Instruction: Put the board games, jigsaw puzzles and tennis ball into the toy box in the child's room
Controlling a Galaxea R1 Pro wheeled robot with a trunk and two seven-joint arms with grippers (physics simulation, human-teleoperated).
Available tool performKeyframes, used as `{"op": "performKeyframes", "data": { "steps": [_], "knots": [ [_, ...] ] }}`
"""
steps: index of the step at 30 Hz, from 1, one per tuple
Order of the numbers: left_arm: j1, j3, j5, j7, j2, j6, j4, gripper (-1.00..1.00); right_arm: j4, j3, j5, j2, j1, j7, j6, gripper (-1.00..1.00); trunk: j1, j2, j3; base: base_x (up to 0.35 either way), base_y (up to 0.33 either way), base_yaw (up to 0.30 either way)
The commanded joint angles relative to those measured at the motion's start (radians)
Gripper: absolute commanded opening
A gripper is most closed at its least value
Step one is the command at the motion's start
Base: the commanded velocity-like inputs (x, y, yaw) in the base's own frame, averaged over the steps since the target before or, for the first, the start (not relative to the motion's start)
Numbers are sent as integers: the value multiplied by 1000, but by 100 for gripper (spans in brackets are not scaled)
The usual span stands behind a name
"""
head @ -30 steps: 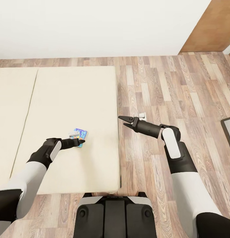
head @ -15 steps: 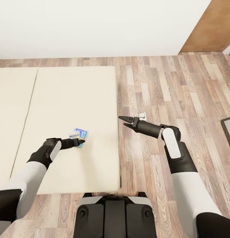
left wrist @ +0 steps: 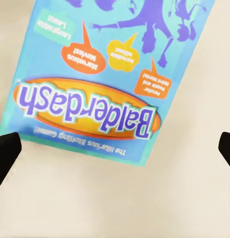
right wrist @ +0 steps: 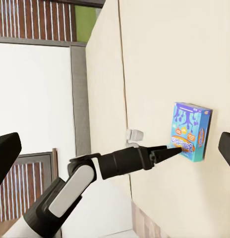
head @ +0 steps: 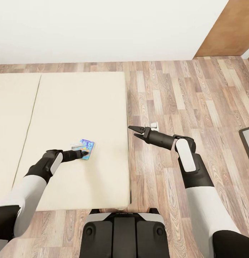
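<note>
the blue game box (head: 86, 144) lies flat on the beige bed (head: 67, 107), near the mattress's right edge, printed face up with the title "balderdash" legible in the left wrist view (left wrist: 90, 111); it reads as a small, stiff cardboard box, probably light, with a glossy lid that is judged likely to slide on the smooth mattress if it is pushed rather than pinched; because it sits low and flat, a hold is best taken across its two long edges, or across a short end so that one finger can be worked under the rim; the soft mattress should give a little and let a fingertip get beneath; the lid may lift off if only the top is gripped, so both halves ought to be clamped together; the left gripper (head: 85, 153) is set at the box's near end, its fingers (left wrist: 6, 151) spread wide on either side of that end and nothing yet held; the right gripper (head: 136, 131) is held over the floor beside the bed, parted and empty
</note>
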Motion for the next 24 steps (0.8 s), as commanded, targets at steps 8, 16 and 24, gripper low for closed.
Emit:
{"op": "performKeyframes", "data": {
  "steps": [8,16,24],
  "knots": [
    [0,2,8,-1,52,39,-4,100,0,-1,8,3,-1,8,5,100,1,-2,-1,0,0,0],
    [-1,5,8,-1,79,64,-28,100,0,-2,8,3,-1,4,4,100,1,-2,-1,0,0,0],
    [-4,7,9,5,73,90,-74,100,-3,-2,8,3,-1,2,4,100,1,-2,-1,0,0,0]
  ]
}}
